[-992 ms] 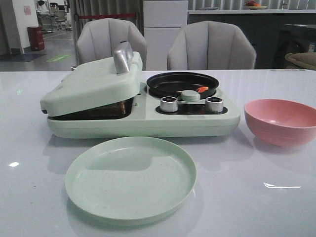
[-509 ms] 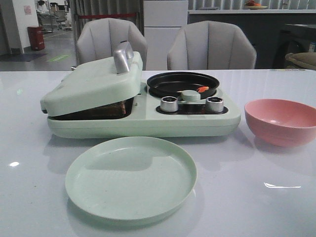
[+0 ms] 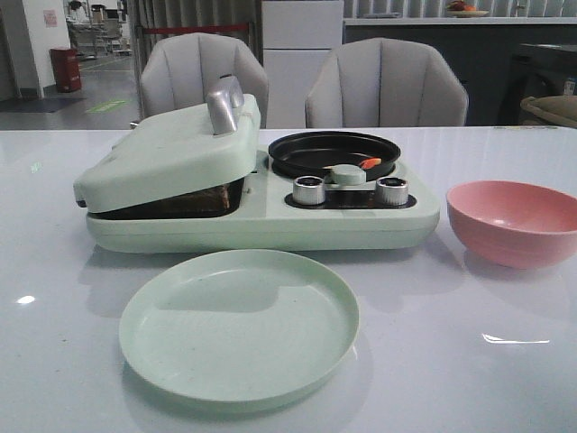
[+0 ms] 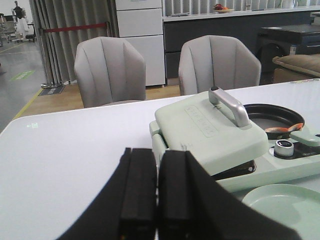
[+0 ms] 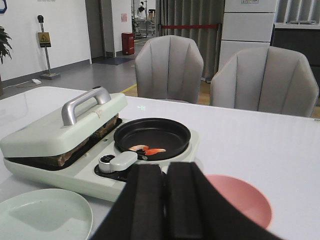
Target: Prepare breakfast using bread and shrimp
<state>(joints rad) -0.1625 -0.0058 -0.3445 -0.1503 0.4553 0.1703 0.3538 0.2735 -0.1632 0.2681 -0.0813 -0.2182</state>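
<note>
Both end effectors, left [image 4: 157,192] and right [image 5: 164,200], are pressed together, empty; best grip the lid handle [image 3: 224,105], at 12 o'clock from the plate [image 3: 239,325], squarely to free the bread [image 5: 82,142].

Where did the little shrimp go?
The shrimp sit in the round black pan on the cooker's right side, behind the knobs.
</note>
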